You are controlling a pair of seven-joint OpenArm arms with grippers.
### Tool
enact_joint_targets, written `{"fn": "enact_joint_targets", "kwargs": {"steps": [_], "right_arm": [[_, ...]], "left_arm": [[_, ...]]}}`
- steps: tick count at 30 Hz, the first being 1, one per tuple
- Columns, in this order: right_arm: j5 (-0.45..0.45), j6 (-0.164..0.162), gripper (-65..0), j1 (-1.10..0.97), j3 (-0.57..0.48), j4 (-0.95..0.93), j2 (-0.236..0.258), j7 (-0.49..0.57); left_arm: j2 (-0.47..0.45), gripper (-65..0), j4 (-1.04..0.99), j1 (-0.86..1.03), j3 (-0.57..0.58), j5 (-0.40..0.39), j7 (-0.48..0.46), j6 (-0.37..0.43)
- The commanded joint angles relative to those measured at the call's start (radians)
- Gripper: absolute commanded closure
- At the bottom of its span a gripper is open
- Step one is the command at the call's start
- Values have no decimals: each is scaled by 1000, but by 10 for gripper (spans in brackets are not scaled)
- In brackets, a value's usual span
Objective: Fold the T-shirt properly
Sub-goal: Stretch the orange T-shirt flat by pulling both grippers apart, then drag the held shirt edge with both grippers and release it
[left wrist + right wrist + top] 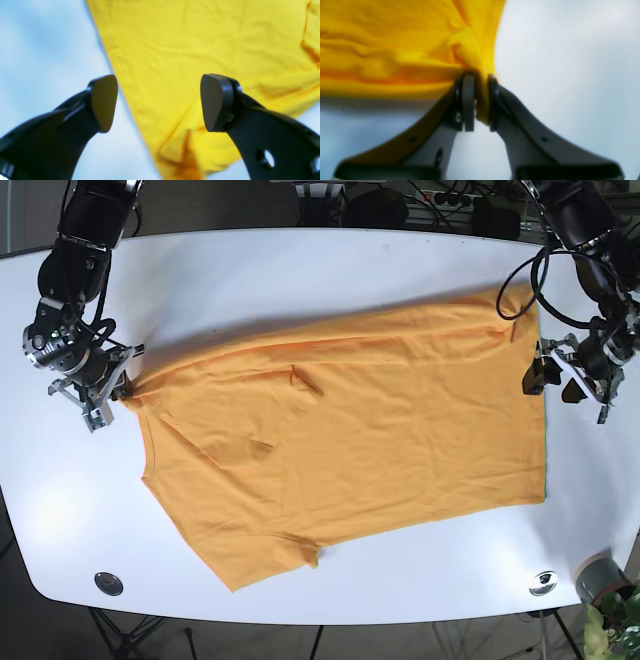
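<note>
Black pads of my left gripper (159, 102) fill the bottom of the left wrist view, spread wide apart with nothing between them. Behind the gap lies the yellow T-shirt (200, 62), its straight edge running diagonally from top centre down to the bottom. A bunched, darker fold sits low between the pads. Pale table (45, 45) shows on the left side, blurred. Pads look apart from the cloth, hovering over its edge.

Right wrist view: my right gripper (478, 105) is clenched on a pinch of the T-shirt (395, 45), fabric squeezed between the two grey fingers (468, 105) and gathered into creases fanning up and left from the grip. Cloth covers the upper left; white table (570, 75) fills the right half. Picture is soft, fine detail not readable.

Base view: T-shirt (350, 450) lies spread on the white table (300, 270), wide and mostly flat, a few wrinkles near the middle. Right gripper (118, 385) sits at the picture's left, holding the cloth's left corner, which is drawn to a point toward it. Left gripper (552, 380) sits at the picture's right, just beside the shirt's right edge, released. Lower left corner of the shirt is folded under a little. Metal disc (108, 583) near the table's bottom left, another disc (543, 582) bottom right. Small pot (603, 578) with a plant stands off the bottom right corner.
</note>
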Motion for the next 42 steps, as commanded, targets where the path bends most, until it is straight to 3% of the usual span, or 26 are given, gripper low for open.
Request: {"fn": "enact_joint_targets", "kwargs": {"steps": [1,4,7,14,22,27,35,42], "right_arm": [[9,-1,-138,29,5,21,13,8],[9,-1,-243,47,5,17,11,8],[8,-1,-366,75,3,15,11,8],[8,-1,-485,81,2,15,13,8],[2,-1,-510,78,8,-89,15,13],[2,-1,-509,52,56,-138,16,53],[9,-1,-509,40,97,-239,16,65],[13,-1,-509,14,98,-246,7,65]], "left_arm": [[-22,-431,16,-14,17,60,-42,-1],[-20,-418,16,-14,17,121,-42,-1],[-15,-419,18,-14,26,123,-39,-1],[75,-421,217,115,53,101,-35,-1],[164,-415,334,244,66,108,-42,-1],[172,-414,337,284,63,201,-43,-1],[172,-369,329,384,68,330,-252,-1],[173,-367,305,428,63,364,-319,-1]]}}
